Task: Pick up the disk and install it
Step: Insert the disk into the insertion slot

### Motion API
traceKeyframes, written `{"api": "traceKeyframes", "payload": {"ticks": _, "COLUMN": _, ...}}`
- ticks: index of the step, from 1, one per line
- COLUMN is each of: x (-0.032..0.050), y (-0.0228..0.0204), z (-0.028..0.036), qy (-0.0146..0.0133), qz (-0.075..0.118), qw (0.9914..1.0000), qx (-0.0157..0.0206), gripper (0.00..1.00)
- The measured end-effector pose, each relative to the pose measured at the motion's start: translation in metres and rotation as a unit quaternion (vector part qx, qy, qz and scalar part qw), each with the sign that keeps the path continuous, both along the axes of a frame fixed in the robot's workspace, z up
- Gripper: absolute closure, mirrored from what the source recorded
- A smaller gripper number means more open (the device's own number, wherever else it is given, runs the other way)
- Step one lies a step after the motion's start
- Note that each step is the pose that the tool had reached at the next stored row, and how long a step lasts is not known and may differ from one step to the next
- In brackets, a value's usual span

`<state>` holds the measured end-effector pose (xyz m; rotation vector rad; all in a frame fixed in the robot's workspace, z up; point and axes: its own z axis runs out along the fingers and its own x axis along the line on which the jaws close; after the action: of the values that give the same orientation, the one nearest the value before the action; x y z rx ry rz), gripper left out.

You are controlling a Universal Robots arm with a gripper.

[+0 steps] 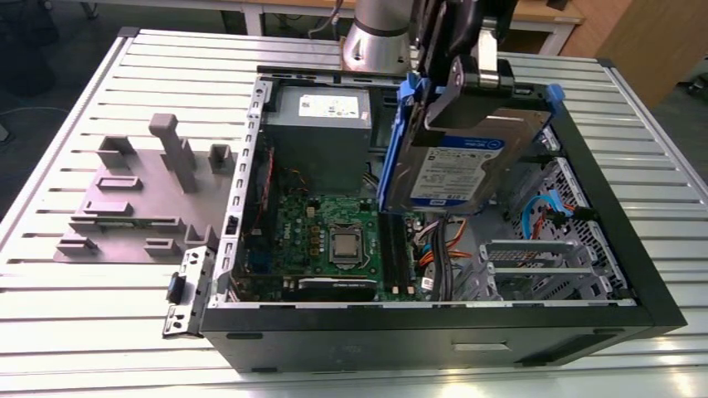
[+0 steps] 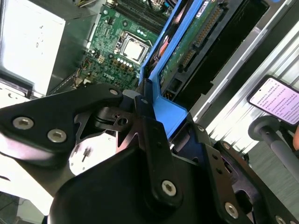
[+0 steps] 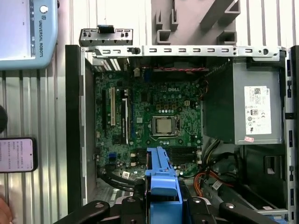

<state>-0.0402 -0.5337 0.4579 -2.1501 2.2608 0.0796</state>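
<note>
Blue-framed disk (image 1: 459, 170) hangs tilted over the open case (image 1: 443, 340), label facing out | your gripper (image 1: 478, 83) has its jaws pinching the top frame edge, I'd guess to keep the connector end pointing down | around: PSU (image 1: 321, 124) just beside, motherboard (image 1: 332, 236) and cage (image 1: 542, 265) below | cables (image 1: 440, 249) look like the snag risk
</note>
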Motion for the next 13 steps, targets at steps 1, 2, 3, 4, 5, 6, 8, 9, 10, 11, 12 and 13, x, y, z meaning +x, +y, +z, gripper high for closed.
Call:
{"api": "traceKeyframes", "payload": {"ticks": 1, "x": 0.0007, "y": -0.0005, "z": -0.0004, "qy": 0.0, "qz": 0.0, "qw": 1.0, "qx": 0.0, "gripper": 0.63}}
{"api": "traceKeyframes", "payload": {"ticks": 2, "x": 0.0011, "y": -0.0012, "z": -0.0006, "qy": 0.0, "qz": 0.0, "qw": 1.0, "qx": -0.0001, "gripper": 0.63}}
{"api": "traceKeyframes", "payload": {"ticks": 3, "x": 0.0014, "y": -0.0023, "z": -0.001, "qy": 0.0, "qz": 0.0, "qw": 1.0, "qx": -0.0001, "gripper": 0.63}}
{"api": "traceKeyframes", "payload": {"ticks": 4, "x": 0.0017, "y": -0.0038, "z": -0.0013, "qy": 0.0, "qz": 0.0, "qw": 1.0, "qx": -0.0001, "gripper": 0.63}}
{"api": "traceKeyframes", "payload": {"ticks": 5, "x": 0.0018, "y": -0.0054, "z": -0.0017, "qy": 0.0, "qz": 0.0, "qw": 1.0, "qx": -0.0001, "gripper": 0.63}}
{"api": "traceKeyframes", "payload": {"ticks": 6, "x": 0.0019, "y": -0.0069, "z": -0.002, "qy": 0.0, "qz": 0.0, "qw": 1.0, "qx": -0.0001, "gripper": 0.63}}
{"api": "traceKeyframes", "payload": {"ticks": 8, "x": 0.002, "y": -0.01, "z": -0.0024, "qy": 0.0, "qz": 0.0, "qw": 1.0, "qx": -0.0002, "gripper": 0.63}}
{"api": "traceKeyframes", "payload": {"ticks": 9, "x": 0.002, "y": -0.0117, "z": -0.0026, "qy": 0.0, "qz": 0.0, "qw": 1.0, "qx": -0.0003, "gripper": 0.63}}
{"api": "traceKeyframes", "payload": {"ticks": 10, "x": 0.002, "y": -0.0136, "z": -0.0028, "qy": 0.0, "qz": 0.0, "qw": 1.0, "qx": -0.0004, "gripper": 0.63}}
{"api": "traceKeyframes", "payload": {"ticks": 11, "x": 0.0021, "y": -0.0152, "z": -0.003, "qy": 0.0, "qz": 0.0, "qw": 1.0, "qx": -0.0005, "gripper": 0.63}}
{"api": "traceKeyframes", "payload": {"ticks": 12, "x": 0.0021, "y": -0.0168, "z": -0.0032, "qy": 0.0, "qz": 0.0, "qw": 1.0, "qx": -0.0005, "gripper": 0.63}}
{"api": "traceKeyframes", "payload": {"ticks": 13, "x": 0.0022, "y": -0.0181, "z": -0.0035, "qy": 0.0, "qz": 0.0, "qw": 1.0, "qx": -0.0007, "gripper": 0.63}}
